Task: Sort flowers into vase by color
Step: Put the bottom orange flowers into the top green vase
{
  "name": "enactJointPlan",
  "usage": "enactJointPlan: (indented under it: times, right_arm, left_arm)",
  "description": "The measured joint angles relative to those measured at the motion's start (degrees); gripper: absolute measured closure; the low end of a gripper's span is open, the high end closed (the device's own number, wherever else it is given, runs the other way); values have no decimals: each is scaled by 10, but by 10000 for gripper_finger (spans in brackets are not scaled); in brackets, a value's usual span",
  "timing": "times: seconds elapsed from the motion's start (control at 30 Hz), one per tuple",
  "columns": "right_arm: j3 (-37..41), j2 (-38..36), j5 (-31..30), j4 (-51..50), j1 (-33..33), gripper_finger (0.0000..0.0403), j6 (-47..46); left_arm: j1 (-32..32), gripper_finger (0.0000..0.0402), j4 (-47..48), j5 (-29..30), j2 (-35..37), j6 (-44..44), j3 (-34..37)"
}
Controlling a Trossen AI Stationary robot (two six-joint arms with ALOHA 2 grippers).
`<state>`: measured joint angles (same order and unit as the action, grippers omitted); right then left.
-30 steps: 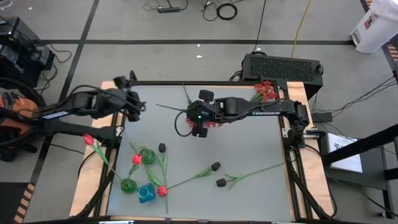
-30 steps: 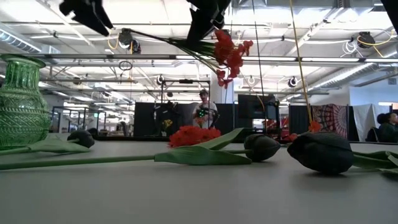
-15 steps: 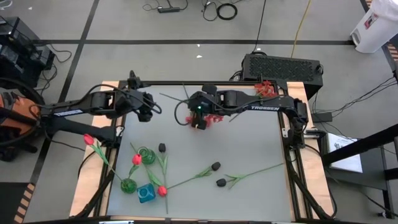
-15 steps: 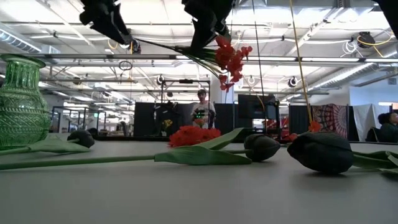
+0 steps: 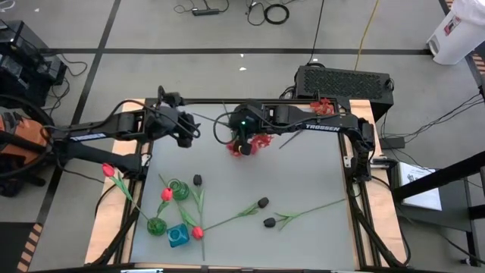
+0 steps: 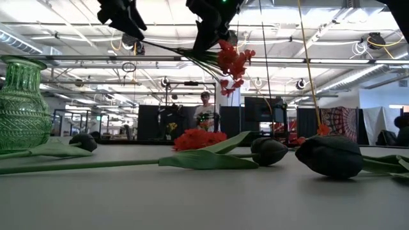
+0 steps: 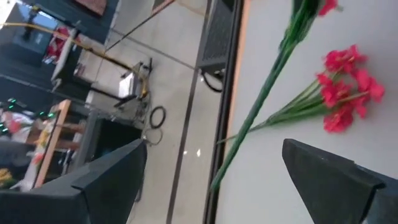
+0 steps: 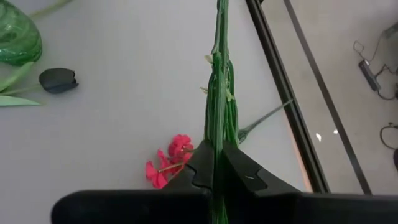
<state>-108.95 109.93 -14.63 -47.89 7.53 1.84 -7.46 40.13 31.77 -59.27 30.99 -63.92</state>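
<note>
right end effector (image 5: 241,140) clamped on red flower (image 5: 254,144) stem, raised | left end effector (image 5: 189,129) agape, facing it

**Cut off and unclear**

In the low view both arms run off the top edge, so only the undersides of the left hand (image 6: 121,16) and right hand (image 6: 211,19) show. The green vase (image 6: 22,105) is cut by the left edge. In the right wrist view the held stem (image 8: 219,93) leaves the top edge, its bloom unseen. The far person (image 6: 206,112) is too small to make out, perhaps standing.
</note>
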Motion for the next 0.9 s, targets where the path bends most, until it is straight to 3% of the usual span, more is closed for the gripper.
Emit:
enactJointPlan:
  times: [0.63, 0.9]
  right_arm:
    - [0, 0, 0, 31, -1, 397, 4]
    - [0, 0, 0, 32, -5, 397, 4]
  left_arm:
    - [0, 23, -41, -30, -95, -1, 0]
    - [0, 23, -44, 13, -100, -5, 0]
